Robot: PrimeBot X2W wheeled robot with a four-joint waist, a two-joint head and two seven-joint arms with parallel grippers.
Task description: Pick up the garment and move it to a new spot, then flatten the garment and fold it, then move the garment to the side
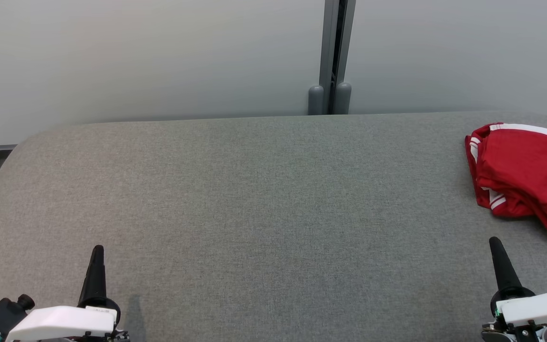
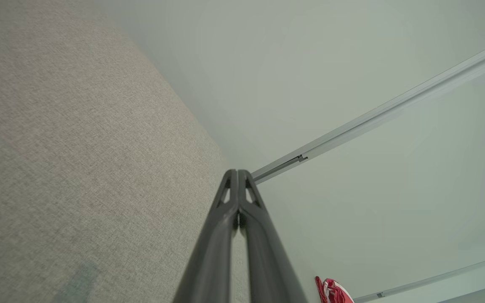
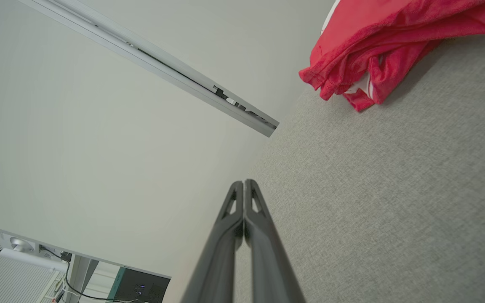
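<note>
Red garment (image 1: 523, 175) bunched on worktop (image 1: 254, 190), far right; left end effector (image 1: 98, 249), right end effector (image 1: 495, 242) clenched, empty. Right one: stay shut, leave the garment where it lies.

Open across the middle and left of the tabletop (image 1: 254, 190), near edge to far edge. Blocked at the far right by the crumpled red garment (image 1: 523, 175), close ahead of the right gripper (image 1: 494, 243). Bounded behind by wall panels (image 1: 136, 57) and a grey post (image 1: 333, 57) at their seam.
</note>
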